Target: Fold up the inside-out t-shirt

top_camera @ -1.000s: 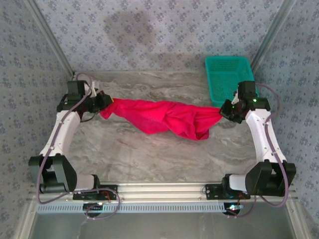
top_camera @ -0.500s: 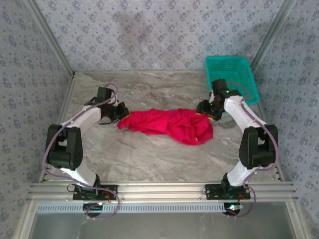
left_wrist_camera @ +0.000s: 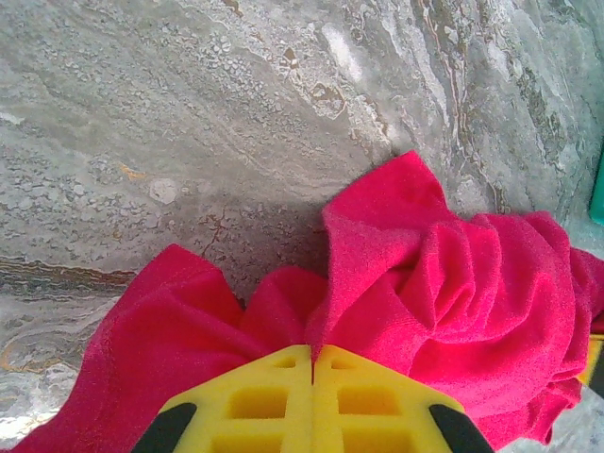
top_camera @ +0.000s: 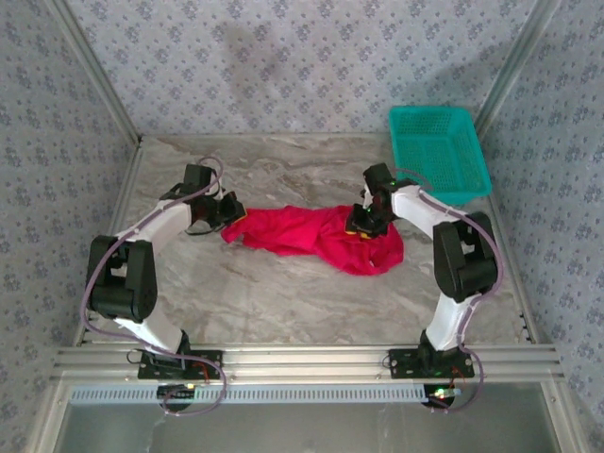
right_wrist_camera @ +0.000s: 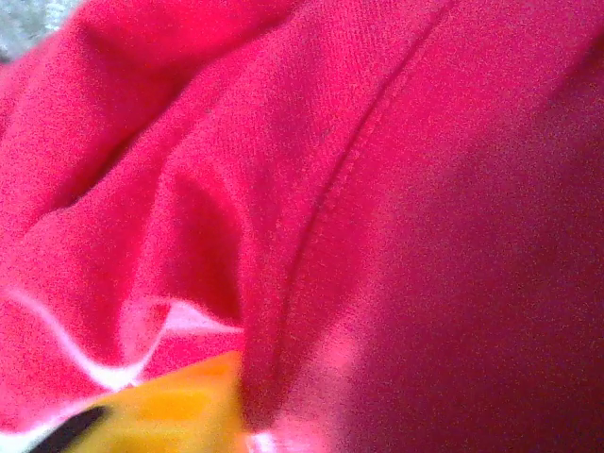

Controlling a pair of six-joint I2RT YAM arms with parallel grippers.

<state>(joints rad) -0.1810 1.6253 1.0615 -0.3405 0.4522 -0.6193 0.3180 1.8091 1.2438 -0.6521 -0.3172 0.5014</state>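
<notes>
You'll find no readable text, label, brand, number or sign here. The red t-shirt [top_camera: 311,234] is plain cloth, the teal basket [top_camera: 429,111] is bare mesh, and the wallpaper [top_camera: 311,66] carries only a repeating floral motif.

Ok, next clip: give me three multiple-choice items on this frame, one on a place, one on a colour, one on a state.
1. Where does the basket stand?
A) at the far right corner of the table
B) at the near left corner
C) in the middle

2. What colour is the t-shirt?
A) blue
B) red
C) white

3. How does the t-shirt lie?
A) folded in a neat square
B) spread out flat
C) bunched in a crumpled strip

Answers:
1 A: the top view shows the basket at the far right corner, apart from the cloth.
2 B: the cloth is bright red all over.
3 C: it lies crumpled, its left end pinched in the shut left gripper.
</notes>
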